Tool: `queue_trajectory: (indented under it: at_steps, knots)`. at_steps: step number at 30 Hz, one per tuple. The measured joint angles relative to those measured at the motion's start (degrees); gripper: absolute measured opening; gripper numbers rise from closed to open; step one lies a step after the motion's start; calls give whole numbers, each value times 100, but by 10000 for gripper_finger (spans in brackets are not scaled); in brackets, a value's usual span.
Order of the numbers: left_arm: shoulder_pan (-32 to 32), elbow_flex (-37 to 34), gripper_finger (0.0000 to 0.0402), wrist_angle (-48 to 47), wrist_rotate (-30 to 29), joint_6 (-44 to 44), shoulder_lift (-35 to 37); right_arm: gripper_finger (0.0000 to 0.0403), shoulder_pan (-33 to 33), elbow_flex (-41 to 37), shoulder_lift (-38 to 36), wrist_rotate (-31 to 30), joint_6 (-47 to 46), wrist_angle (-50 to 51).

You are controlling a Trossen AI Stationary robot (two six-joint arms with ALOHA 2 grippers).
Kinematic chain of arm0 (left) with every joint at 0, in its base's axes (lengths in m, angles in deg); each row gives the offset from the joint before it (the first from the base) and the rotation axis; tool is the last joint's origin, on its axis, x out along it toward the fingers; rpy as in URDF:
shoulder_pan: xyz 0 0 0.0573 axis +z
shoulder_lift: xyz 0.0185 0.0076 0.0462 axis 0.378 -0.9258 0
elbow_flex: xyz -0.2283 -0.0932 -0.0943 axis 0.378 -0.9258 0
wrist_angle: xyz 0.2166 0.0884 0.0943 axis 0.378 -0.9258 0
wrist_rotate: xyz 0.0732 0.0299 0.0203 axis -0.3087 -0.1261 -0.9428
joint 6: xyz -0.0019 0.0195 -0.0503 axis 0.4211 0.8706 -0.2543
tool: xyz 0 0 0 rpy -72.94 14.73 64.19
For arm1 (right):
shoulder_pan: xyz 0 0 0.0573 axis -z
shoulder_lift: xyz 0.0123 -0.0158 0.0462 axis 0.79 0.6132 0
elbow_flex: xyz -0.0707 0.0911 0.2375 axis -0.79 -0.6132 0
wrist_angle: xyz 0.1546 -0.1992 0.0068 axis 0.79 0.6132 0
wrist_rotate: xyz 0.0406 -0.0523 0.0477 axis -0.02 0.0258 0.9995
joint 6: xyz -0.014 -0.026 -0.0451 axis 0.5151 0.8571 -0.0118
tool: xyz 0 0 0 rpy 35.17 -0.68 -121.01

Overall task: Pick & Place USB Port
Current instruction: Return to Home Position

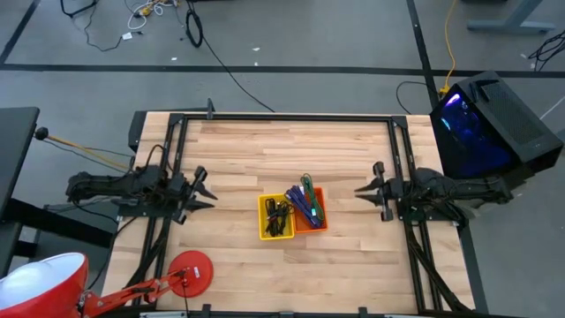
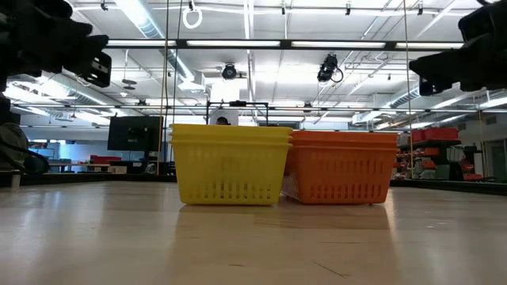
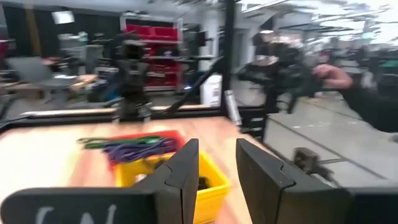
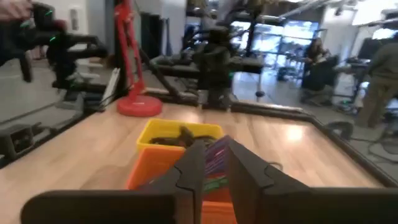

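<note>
Midway between both jaws, black cables [image 1: 279,216]

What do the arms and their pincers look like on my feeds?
The left arm and right arm are dark, jointed and near-identical. The left pincer and right pincer each have two flat, black, wedge-shaped fingers. Pale scrawled marks show on the left pincer's body in its wrist view; none show on the right's.

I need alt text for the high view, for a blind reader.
A yellow bin of black cables touches an orange bin of coloured cables on a wooden table. The left gripper and right gripper wait open at either side.
</note>
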Motion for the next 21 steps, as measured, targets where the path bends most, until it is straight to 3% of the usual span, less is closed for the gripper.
queue_trajectory:
  at_steps: [6,21]
  knots:
    - [4,0,112,-27,-204,40,0,65,-7,0,146,165,186,-35]
    - [4,0,112,-25,-202,47,0,65,-7,0,146,-130,-812,-35]
